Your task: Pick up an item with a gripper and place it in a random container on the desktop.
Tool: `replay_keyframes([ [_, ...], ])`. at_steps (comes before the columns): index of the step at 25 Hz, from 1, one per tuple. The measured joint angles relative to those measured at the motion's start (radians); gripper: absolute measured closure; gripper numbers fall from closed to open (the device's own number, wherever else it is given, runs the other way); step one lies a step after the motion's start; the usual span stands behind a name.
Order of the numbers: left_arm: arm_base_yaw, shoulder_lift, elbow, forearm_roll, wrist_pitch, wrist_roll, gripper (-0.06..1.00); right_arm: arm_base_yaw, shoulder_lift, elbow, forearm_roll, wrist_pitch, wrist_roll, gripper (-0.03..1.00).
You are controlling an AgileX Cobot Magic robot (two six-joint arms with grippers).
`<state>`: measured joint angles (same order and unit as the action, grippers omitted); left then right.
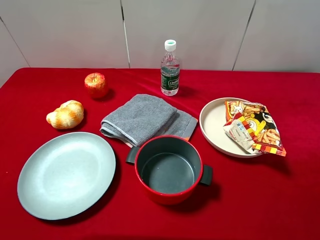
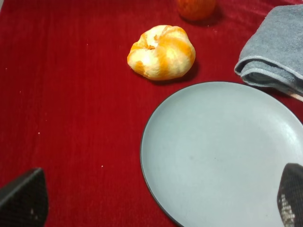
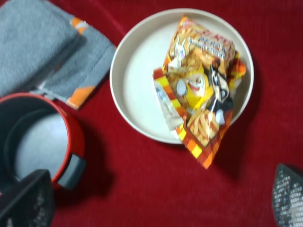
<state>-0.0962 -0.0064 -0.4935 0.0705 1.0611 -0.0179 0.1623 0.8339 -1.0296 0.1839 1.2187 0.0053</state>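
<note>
On the right side of the counter (image 1: 280, 200), the snack bag (image 1: 254, 127) lay across the cream-white dish (image 1: 215, 125), resting mostly inside it but with one corner hanging over the rim onto the red cloth; the right gripper (image 3: 161, 198) hung above it with its fingers (image 3: 28, 198) spread wide apart and holding nothing; the left gripper (image 2: 161, 198) hovered likewise spread and empty over the grey-blue plate (image 2: 222, 156), near the bread roll (image 2: 162, 52). As a judgement, the placement looked essentially done, so the risks were small ones; the overhanging corner could let the light, crinkly bag slide or tip out if anything brushed it; a low sweep of the right arm might catch the foil or nudge the dish toward the red pot (image 1: 170, 170), which stood just beside it; the grey towel (image 1: 142, 119) and water bottle (image 1: 170, 67) sat clear of that path.
</note>
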Motion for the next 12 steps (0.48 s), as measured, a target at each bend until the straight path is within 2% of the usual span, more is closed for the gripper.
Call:
replay_keyframes([
  [12, 0.0, 0.0, 0.0, 0.0, 0.0, 0.0, -0.01, 0.0, -0.3, 0.222, 0.0, 0.002, 0.031, 0.27],
])
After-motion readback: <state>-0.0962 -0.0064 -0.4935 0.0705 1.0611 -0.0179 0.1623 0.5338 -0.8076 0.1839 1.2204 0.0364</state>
